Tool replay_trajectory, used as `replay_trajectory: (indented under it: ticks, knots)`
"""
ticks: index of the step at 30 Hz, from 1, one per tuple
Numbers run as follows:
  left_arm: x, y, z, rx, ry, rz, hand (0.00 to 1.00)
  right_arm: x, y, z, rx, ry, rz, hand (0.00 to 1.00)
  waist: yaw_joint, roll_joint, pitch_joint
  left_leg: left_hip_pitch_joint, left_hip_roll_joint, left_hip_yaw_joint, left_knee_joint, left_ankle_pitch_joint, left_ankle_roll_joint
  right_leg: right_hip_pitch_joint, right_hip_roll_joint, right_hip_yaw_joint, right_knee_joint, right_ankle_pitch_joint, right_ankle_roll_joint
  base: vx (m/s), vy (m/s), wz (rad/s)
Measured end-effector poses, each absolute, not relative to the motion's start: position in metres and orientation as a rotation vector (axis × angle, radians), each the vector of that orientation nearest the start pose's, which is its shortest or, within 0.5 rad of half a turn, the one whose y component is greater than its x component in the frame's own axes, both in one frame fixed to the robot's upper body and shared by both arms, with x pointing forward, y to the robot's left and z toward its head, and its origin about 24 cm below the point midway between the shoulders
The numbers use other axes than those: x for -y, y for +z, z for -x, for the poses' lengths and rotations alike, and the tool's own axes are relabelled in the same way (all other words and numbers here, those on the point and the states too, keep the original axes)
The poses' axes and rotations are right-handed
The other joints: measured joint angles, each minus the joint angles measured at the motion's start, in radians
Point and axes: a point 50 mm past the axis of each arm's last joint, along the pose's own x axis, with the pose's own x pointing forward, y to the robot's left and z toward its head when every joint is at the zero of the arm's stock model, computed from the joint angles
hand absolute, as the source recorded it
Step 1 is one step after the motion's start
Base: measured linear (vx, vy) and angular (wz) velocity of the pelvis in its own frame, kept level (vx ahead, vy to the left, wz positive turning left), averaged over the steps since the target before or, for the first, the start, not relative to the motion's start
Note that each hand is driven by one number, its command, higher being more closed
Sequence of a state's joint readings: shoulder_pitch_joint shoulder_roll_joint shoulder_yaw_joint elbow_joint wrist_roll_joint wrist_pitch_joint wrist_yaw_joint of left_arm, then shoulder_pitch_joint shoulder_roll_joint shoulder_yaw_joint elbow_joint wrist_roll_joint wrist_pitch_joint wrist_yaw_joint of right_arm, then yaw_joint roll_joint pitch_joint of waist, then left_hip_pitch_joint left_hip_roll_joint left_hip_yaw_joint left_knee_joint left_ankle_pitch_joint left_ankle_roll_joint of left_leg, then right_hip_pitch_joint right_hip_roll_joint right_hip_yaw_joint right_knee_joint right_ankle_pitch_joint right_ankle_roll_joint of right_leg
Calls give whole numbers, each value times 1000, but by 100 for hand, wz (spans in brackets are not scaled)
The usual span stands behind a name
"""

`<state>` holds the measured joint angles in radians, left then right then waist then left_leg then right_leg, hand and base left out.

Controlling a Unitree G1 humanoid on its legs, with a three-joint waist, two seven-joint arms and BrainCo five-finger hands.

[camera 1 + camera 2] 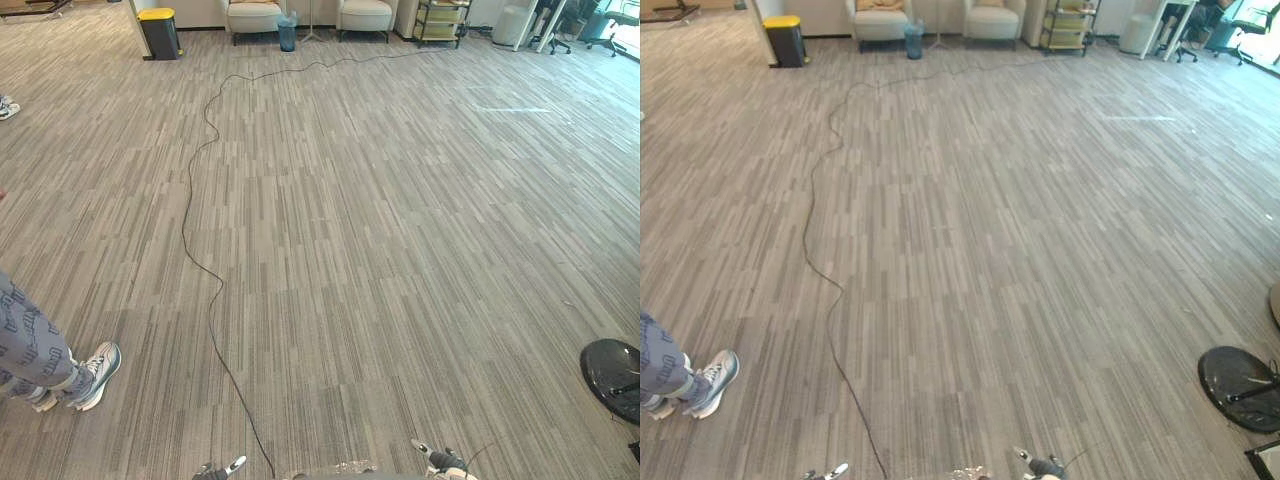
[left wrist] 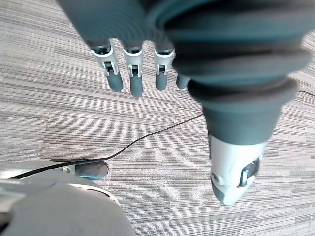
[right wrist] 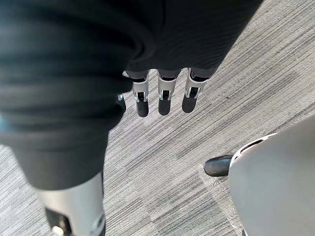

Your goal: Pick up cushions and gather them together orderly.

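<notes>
No cushion lies on the grey striped carpet near me. My left hand (image 2: 132,78) hangs over bare carpet with its fingers straight and nothing in it; its tips show at the bottom edge of the eye views (image 1: 224,467). My right hand (image 3: 165,97) hangs the same way, fingers straight and empty, and shows low in the eye views (image 1: 441,460). Two pale armchairs (image 1: 254,17) (image 1: 365,14) stand far off against the back wall; I cannot tell whether cushions lie on them.
A person's legs in patterned trousers and sneakers (image 1: 45,362) stand at my near left. A black round stand base (image 1: 612,376) sits at the near right. Far back are a yellow-lidded bin (image 1: 159,32), a blue bin (image 1: 287,32) and a shelf cart (image 1: 441,20).
</notes>
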<state>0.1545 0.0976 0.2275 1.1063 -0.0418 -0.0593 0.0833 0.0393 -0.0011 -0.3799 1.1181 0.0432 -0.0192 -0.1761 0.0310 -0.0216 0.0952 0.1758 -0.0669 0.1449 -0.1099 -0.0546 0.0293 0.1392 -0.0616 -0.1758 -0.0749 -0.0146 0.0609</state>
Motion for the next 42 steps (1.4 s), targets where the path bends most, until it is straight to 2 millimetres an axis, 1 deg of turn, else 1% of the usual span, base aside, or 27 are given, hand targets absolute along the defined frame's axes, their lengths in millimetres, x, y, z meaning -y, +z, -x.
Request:
replay_trajectory:
  ticks: [13,16,19,20,21,22,23,24,25,26,27,28,29,30,31,32,33,34,35,36,37,38,39,40,41,42]
  knots:
    - [-221,-166,-51,-1184,412,31,0,200,-166,-85,-1144,-548,-157,0,-1,1,3,-3,0,-3,0,1,1,-1,0,-3,-3,0,0,-38,-29,1]
    - [-221,-166,-51,-1182,421,40,0,200,-166,-84,-1139,-571,-191,0,-1,2,4,-25,1,-3,0,0,1,-17,0,-4,-1,-1,-1,-10,-9,0]
    - [-221,-166,-52,-1176,431,50,0,201,-165,-86,-1127,-584,-205,0,-1,4,12,-43,6,-2,6,-2,-2,-42,3,-4,19,-13,-7,-2,-36,1]
    - [-222,-166,-53,-1170,445,61,0,202,-165,-85,-1123,-608,-233,0,-2,3,12,-58,10,-3,27,-26,-11,-57,3,-6,45,-37,-14,39,-36,5]
    - [-223,-165,-54,-1162,461,74,0,202,-166,-84,-1120,-624,-250,0,-2,-1,15,-87,14,-2,87,-61,-11,-71,0,-6,74,-58,-21,59,-39,5]
    - [-224,-164,-55,-1150,472,84,0,201,-165,-84,-1114,-633,-263,0,0,-4,27,-117,24,2,172,-109,-15,-72,0,-6,98,-79,-26,75,-38,1]
    - [-223,-164,-57,-1135,487,101,0,202,-164,-87,-1099,-637,-268,0,2,3,39,-163,48,9,296,-174,-17,-72,5,-6,128,-106,-33,72,-46,-5]
    - [-220,-164,-57,-1123,522,146,0,206,-162,-87,-1072,-655,-275,0,9,26,48,-248,106,47,509,-259,-23,-80,30,-8,165,-145,-49,66,-39,6]
    - [-221,-163,-60,-1107,545,168,0,207,-160,-92,-1049,-654,-277,0,12,30,60,-348,163,88,754,-268,-26,-76,44,-10,190,-170,-57,63,-27,4]
    - [-223,-161,-63,-1094,545,164,0,204,-161,-91,-1054,-652,-284,0,15,14,71,-416,202,116,889,-273,-24,-69,45,-10,196,-181,-60,119,-7,1]
    - [-224,-160,-65,-1083,555,173,0,202,-162,-89,-1065,-654,-285,0,29,19,77,-483,251,149,968,-293,-31,-40,44,-9,189,-193,-63,207,2,-5]
    - [-223,-160,-65,-1082,547,170,0,202,-162,-89,-1067,-653,-285,0,32,5,78,-527,267,164,950,-293,-33,-16,38,-9,178,-203,-57,245,26,-3]
    - [-222,-160,-65,-1084,537,164,0,202,-161,-91,-1064,-652,-285,0,35,2,82,-550,269,174,894,-286,-31,0,25,-9,174,-214,-48,283,96,-2]
    - [-223,-160,-65,-1083,538,162,0,203,-161,-93,-1058,-649,-283,0,38,5,79,-578,259,178,778,-250,-36,9,0,-2,174,-234,-32,301,190,-18]
    - [-221,-160,-65,-1083,536,167,0,203,-160,-96,-1051,-644,-283,0,42,8,79,-597,244,174,660,-195,-49,21,-19,15,171,-251,-12,514,381,-57]
    - [-219,-162,-61,-1095,534,170,0,203,-159,-99,-1045,-637,-277,0,61,7,73,-604,220,169,544,-35,-64,40,-61,57,149,-277,17,625,439,-74]
    - [-222,-162,-58,-1098,533,154,0,202,-161,-97,-1062,-635,-279,0,78,-1,58,-607,183,180,568,-54,-21,50,-87,89,140,-285,10,759,424,-57]
    - [-222,-161,-61,-1086,522,146,0,198,-161,-99,-1066,-630,-290,0,71,-3,58,-619,175,179,602,-92,-2,46,-86,111,175,-278,1,737,299,-14]
    - [-223,-160,-65,-1075,518,144,0,198,-162,-99,-1067,-630,-292,0,77,-10,53,-621,162,180,634,-131,22,33,-90,124,254,-279,4,743,262,13]
    - [-224,-160,-65,-1076,519,140,0,195,-162,-98,-1073,-626,-298,0,75,-19,48,-610,153,180,666,-170,43,26,-96,127,331,-274,27,591,215,13]
    - [-227,-159,-65,-1077,514,128,0,193,-163,-98,-1074,-624,-302,0,75,-26,46,-587,142,179,683,-204,48,9,-101,132,436,-268,44,444,166,16]
    - [-229,-160,-65,-1085,501,115,0,192,-163,-98,-1075,-621,-302,0,75,-35,46,-549,131,182,686,-230,49,-30,-108,140,588,-245,83,525,144,19]
    - [-230,-159,-65,-1093,473,91,0,191,-163,-98,-1076,-616,-300,0,73,-46,40,-488,117,182,676,-258,47,-95,-107,150,826,-184,165,519,120,11]
    - [-231,-159,-68,-1090,457,75,0,191,-163,-98,-1075,-612,-297,0,72,-47,40,-438,107,180,659,-278,43,-146,-108,146,974,-140,184,617,109,0]
    - [-230,-158,-72,-1085,443,66,0,192,-162,-100,-1067,-609,-292,0,66,-40,46,-363,98,177,622,-297,41,-204,-116,102,1121,-124,137,387,49,-8]
    - [-229,-158,-72,-1084,440,67,0,194,-161,-102,-1055,-609,-288,0,59,-34,50,-302,97,177,589,-308,45,-240,-120,65,1188,-133,86,569,48,-14]
